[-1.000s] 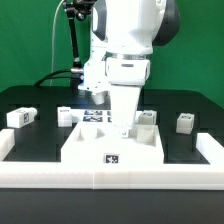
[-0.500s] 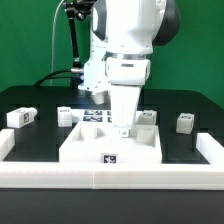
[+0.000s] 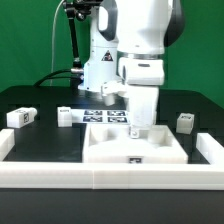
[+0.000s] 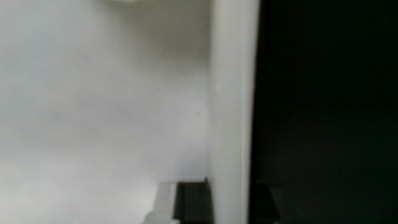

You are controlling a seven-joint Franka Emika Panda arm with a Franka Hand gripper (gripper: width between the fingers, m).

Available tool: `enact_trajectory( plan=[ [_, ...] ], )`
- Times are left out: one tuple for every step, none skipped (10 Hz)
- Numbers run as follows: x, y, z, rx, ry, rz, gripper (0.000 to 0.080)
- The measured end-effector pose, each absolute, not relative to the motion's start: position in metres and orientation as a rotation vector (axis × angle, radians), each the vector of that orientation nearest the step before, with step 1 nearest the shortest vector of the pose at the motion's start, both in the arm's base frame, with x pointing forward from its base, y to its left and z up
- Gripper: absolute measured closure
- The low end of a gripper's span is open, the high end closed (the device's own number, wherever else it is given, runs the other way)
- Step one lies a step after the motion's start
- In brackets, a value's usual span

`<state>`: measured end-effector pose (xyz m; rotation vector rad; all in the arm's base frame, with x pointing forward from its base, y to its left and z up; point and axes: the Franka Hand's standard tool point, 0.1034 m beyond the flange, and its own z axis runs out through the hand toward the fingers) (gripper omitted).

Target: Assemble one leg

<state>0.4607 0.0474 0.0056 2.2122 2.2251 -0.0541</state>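
Note:
My gripper (image 3: 137, 128) is shut on the far rim of the large flat white rimmed panel (image 3: 120, 150), which lies at the front middle of the black table. In the wrist view the panel's white face (image 4: 107, 110) fills one side, and its rim (image 4: 231, 90) runs between my gripper's (image 4: 231, 205) dark fingers (image 4: 189, 205). Three small white legs with tags lie apart from the gripper: two at the exterior view's left (image 3: 22, 117) (image 3: 65, 116) and one at its right (image 3: 185, 122).
The marker board (image 3: 105, 115) lies flat behind the panel under the arm. A low white wall (image 3: 110, 182) runs along the table's front and up both sides (image 3: 212, 150). Cables and a stand (image 3: 72, 40) are at the back.
The gripper has moved toward the exterior view's right, and the white panel has slid right with it. The legs at the left and right have stayed put.

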Motion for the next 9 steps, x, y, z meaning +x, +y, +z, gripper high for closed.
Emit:
enact_trajectory(
  plan=[
    [0.461,0.045,0.006,2.214,2.224,-0.055,0.0742],
    [0.461,0.044,0.006,2.216,2.221,-0.055,0.0742],
    [0.462,0.045,0.006,2.211,2.228,-0.061,0.0742],
    [0.467,0.050,0.006,2.204,2.237,-0.066,0.0742],
    [0.473,0.063,0.006,2.195,2.244,-0.049,0.0742],
    [0.479,0.072,0.006,2.182,2.256,-0.049,0.0742],
    [0.485,0.078,0.006,2.174,2.261,-0.057,0.0742],
    [0.489,0.079,0.006,2.179,2.259,-0.072,0.0742],
    [0.491,0.082,0.006,2.225,2.209,-0.071,0.0741]
  ],
)
